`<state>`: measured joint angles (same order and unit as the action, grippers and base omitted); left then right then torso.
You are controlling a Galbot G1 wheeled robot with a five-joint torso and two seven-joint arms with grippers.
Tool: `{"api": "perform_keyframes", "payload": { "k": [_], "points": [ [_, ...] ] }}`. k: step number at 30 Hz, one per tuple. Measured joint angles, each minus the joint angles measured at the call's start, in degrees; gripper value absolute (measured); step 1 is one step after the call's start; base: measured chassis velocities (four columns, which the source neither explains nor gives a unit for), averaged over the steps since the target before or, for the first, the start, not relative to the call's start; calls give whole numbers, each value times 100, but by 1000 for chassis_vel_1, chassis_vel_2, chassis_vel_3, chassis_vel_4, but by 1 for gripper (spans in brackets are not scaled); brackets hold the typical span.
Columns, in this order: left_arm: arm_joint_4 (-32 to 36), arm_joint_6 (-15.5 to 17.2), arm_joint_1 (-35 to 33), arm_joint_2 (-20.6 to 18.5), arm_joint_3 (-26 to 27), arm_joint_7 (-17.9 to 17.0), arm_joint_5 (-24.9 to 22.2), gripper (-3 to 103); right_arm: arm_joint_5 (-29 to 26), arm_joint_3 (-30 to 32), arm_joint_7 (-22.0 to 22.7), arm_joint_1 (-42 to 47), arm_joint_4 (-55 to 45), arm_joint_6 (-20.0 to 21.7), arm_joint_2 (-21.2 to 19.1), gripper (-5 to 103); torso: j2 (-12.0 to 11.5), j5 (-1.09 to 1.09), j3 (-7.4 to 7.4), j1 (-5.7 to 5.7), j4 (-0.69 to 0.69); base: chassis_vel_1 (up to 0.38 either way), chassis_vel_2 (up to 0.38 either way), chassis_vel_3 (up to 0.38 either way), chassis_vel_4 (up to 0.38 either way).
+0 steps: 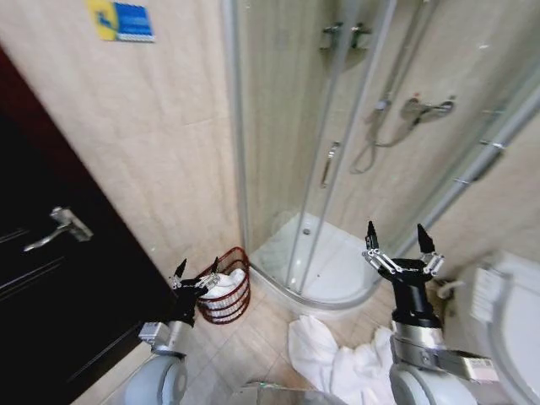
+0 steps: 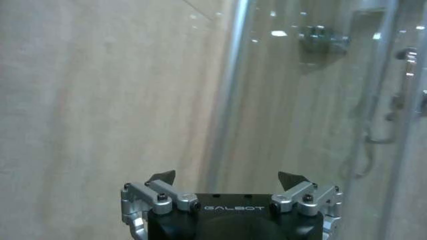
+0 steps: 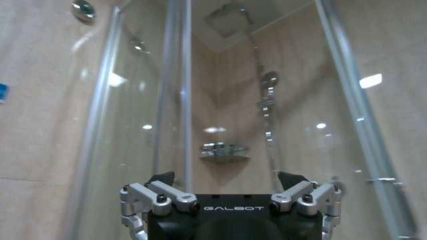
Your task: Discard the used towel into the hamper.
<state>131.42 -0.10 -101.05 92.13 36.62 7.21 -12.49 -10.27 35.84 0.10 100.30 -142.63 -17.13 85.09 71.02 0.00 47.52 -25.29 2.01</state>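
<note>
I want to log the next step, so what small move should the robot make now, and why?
Probably lower the right gripper toward the white towel on the floor. Both grippers are open and raised, holding nothing; the towel lies nearer the right arm, and the hamper sits beside the left gripper.

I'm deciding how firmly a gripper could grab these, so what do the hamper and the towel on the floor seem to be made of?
The round, dark reddish-brown open-weave hamper looks like wicker or bent cane: thin ribs with gaps that show white cloth inside. It could also be coated wire. The crumpled white towel on the tiled floor looks like soft matte cloth, probably terry, since it lies in loose folds.
</note>
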Motion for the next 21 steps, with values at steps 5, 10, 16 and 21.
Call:
{"api": "perform_keyframes", "payload": {
  "k": [5,10,16,21],
  "points": [
    [0,0,0,0,0,0,0,100,-14,9,4,-7,11,-12,0,100,0,0,0,0,2,-118,-121,-136,-106],
    [0,0,0,0,0,0,0,100,-15,-9,5,-16,15,-15,8,100,0,0,0,0,0,-128,-124,-117,-124],
    [0,0,0,0,0,0,0,100,-13,-13,5,-21,22,-16,9,100,0,0,0,0,0,-124,-138,-125,-129],
    [0,0,0,0,0,0,0,100,-12,-19,5,-23,24,-20,13,100,0,0,0,0,1,-112,-120,-110,-112]
  ]
}}
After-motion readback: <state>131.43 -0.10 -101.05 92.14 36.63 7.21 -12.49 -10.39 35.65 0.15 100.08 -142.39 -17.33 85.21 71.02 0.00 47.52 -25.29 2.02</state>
